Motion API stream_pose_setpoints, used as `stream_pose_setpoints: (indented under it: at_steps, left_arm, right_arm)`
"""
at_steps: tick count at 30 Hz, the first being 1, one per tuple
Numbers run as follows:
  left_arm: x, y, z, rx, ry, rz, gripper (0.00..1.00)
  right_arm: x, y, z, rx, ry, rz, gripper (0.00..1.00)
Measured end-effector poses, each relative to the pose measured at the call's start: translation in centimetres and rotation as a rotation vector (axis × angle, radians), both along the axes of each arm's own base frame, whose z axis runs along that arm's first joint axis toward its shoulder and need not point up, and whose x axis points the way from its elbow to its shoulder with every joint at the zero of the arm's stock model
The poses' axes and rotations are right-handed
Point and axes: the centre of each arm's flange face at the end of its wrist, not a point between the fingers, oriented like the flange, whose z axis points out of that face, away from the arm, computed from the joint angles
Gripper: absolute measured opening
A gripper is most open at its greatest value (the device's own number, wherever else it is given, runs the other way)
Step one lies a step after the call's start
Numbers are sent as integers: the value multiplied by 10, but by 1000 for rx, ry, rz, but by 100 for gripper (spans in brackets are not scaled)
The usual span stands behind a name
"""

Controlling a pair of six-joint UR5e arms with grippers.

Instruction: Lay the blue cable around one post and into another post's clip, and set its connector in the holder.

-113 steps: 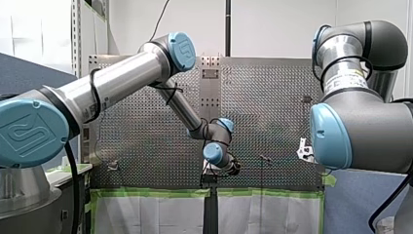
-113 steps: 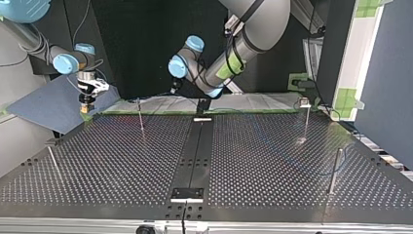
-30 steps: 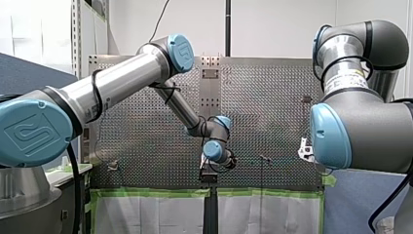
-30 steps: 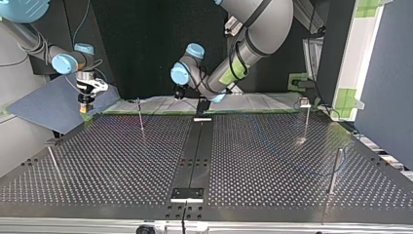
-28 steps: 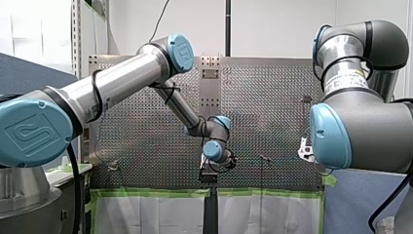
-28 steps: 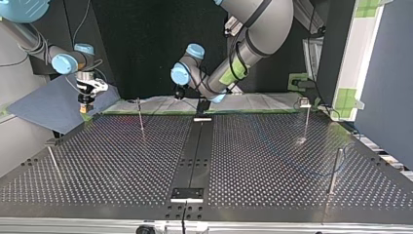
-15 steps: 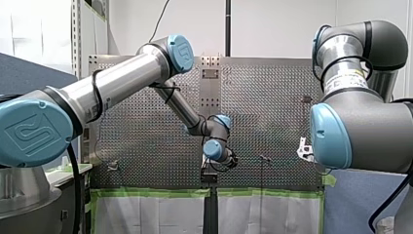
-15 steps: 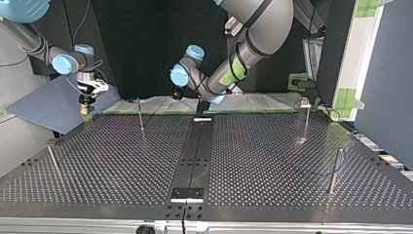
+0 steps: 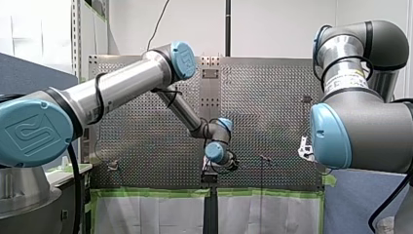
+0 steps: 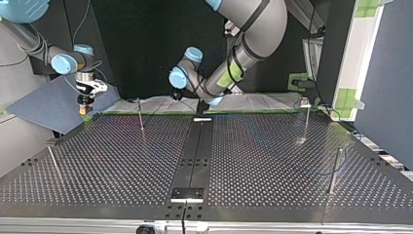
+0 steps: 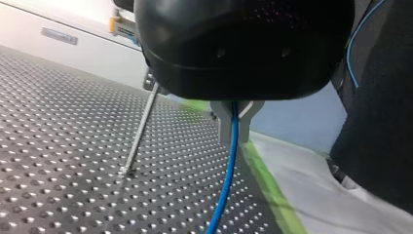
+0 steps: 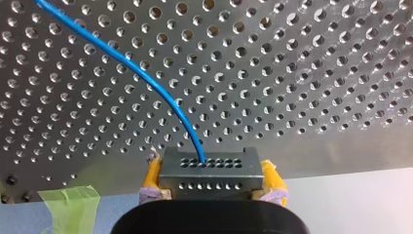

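The blue cable (image 11: 226, 185) runs between the metal fingers of my left gripper (image 11: 234, 136), which is shut on it low over the perforated table. A thin post (image 11: 141, 129) stands beside the gripper. In the top view my left gripper (image 10: 199, 108) hangs at the far end of the table's black centre strip (image 10: 195, 156). My right gripper (image 12: 213, 179) is shut with yellow pads (image 12: 153, 176) on the dark grey connector (image 12: 209, 168). The cable (image 12: 122, 63) leaves the connector and curves away over the plate. In the top view my right gripper (image 10: 85, 106) hangs above the far left corner.
Thin posts stand on the table in the top view: far left (image 10: 140, 117), near left (image 10: 52, 161), far right with a clip (image 10: 306, 117), and near right (image 10: 335, 168). A white-edged holder block (image 10: 187, 194) sits on the near end of the centre strip. Green tape (image 12: 68, 200) lines the table's edge.
My left arm's elbow has sunk a little and its wrist has shifted slightly sideways near the centre strip's far end. My right arm has not moved.
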Motion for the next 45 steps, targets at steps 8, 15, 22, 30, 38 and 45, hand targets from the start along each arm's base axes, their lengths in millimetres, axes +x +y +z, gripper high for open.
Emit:
stream_pose_setpoints:
  at_steps: [8,15,22,30,38,45]
  left_arm:
    - [10,-1,2,1,4,8,0]
    - [14,2,3,0,4,13,0]
    - [17,5,3,-1,5,17,0]
    - [15,5,2,8,6,16,7]
    - [9,-1,2,19,-1,0,84]
    - [-1,-12,6,52,-27,-46,100]
  right_arm:
    - [-4,-2,1,-5,-7,-13,0]
    - [-6,-5,4,-12,-14,-21,0]
    - [-7,-9,6,-16,-23,-28,0]
    - [-8,-9,6,-15,-23,-30,0]
    - [-7,-8,5,-6,-13,-27,0]
    - [-3,-7,4,-3,-6,-22,0]
